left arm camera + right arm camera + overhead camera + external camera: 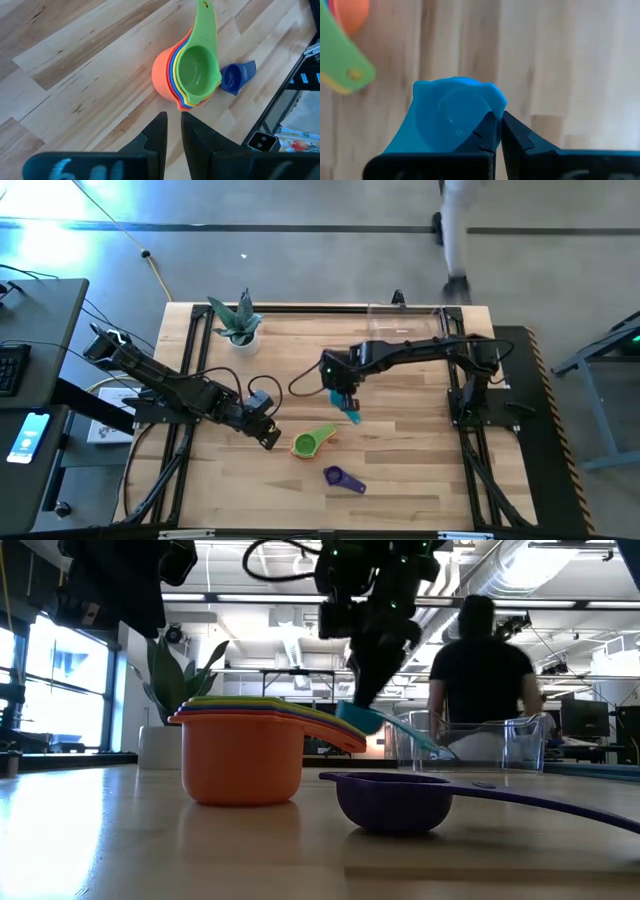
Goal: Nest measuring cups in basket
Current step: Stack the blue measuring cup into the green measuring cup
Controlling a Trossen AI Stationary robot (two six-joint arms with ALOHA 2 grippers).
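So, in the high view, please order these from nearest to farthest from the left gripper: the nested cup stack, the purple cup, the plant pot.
From the left gripper:
1. Nested cup stack, just beside it, toward the table's middle.
2. Purple cup, beyond the stack, nearer the front edge.
3. Plant pot, far back corner.

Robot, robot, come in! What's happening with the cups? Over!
Right gripper shut on teal cup, lifted. Left gripper empty beside nested stack. Purple cup loose. Basket empty.
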